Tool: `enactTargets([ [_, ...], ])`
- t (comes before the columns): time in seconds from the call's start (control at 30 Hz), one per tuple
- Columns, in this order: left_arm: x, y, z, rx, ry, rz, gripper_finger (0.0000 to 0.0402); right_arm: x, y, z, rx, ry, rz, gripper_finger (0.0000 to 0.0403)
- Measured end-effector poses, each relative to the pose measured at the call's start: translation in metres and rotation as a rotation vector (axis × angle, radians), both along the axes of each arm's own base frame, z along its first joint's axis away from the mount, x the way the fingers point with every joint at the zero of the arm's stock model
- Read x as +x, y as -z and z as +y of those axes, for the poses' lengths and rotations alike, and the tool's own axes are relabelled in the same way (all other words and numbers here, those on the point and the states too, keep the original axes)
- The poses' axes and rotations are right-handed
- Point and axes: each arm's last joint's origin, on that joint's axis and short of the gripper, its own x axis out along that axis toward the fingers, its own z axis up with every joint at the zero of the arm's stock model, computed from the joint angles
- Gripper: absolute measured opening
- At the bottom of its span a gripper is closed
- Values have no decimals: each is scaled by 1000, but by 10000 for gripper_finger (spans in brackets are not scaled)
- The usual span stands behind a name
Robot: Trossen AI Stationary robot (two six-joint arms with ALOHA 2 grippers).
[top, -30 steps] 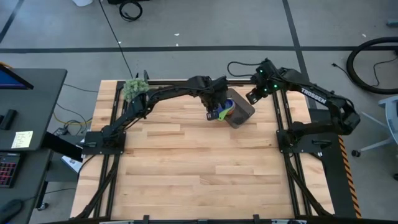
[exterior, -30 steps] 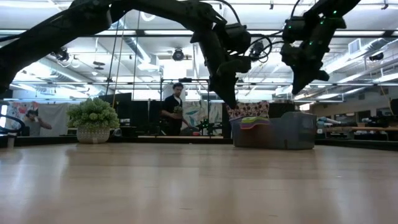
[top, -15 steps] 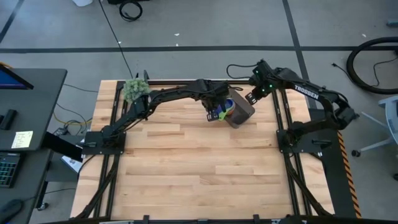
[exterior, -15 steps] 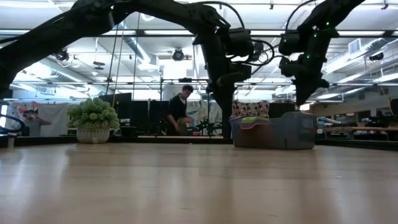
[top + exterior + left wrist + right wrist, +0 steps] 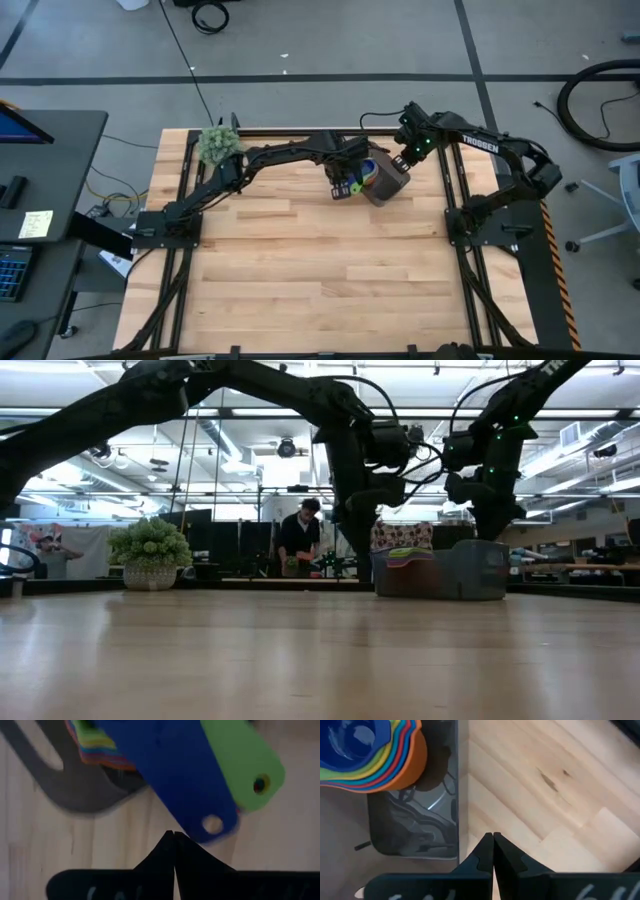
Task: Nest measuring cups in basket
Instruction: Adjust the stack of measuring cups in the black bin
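A: Going left to right, we first meet the plant [image 5: 216, 143] at the table's [image 5: 300, 260] far left corner; it has no part in this. Then our left gripper [image 5: 343, 187], just beside the basket's [image 5: 392, 183] left wall.

B: Its fingers [image 5: 172, 851] are pressed together, pinching nothing. The wrist view shows them touching, with the blue handle [image 5: 172, 775] and green handle [image 5: 240, 765] just ahead of the tips.

A: And the cups [image 5: 370, 755]?

B: All stacked inside the basket, blue on top and orange outermost, handles fanning over the rim. We judge the nesting close to done.

A: The risks, then?

B: We see 2. Our left gripper sits so near the overhanging handles that a careless move could catch them and lever the stack up or tip the basket. On the right, our right gripper [image 5: 399, 156] is also closed and empty, hanging at the basket's far right edge; a nudge there could slide the basket, since nothing holds it down.

A: Any writing?

B: Only "TROSSEN" [image 5: 478, 144] in white on the right arm. The handles show holes but no markings we can read.
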Motion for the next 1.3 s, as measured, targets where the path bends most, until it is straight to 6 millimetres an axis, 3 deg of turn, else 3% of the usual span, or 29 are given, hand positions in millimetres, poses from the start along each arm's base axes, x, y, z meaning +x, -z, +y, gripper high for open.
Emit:
enactTargets([
  [0.37,3,1,-3,-64,47,-34,1,9,9,3,80,-48,-24,8],
  [0.77,15,2,-23,-94,144,-108,2,11,9,6,100,-64,-38,8],
  [1.3,31,-5,-20,-122,179,-300,3,13,8,5,100,-72,-67,8],
])
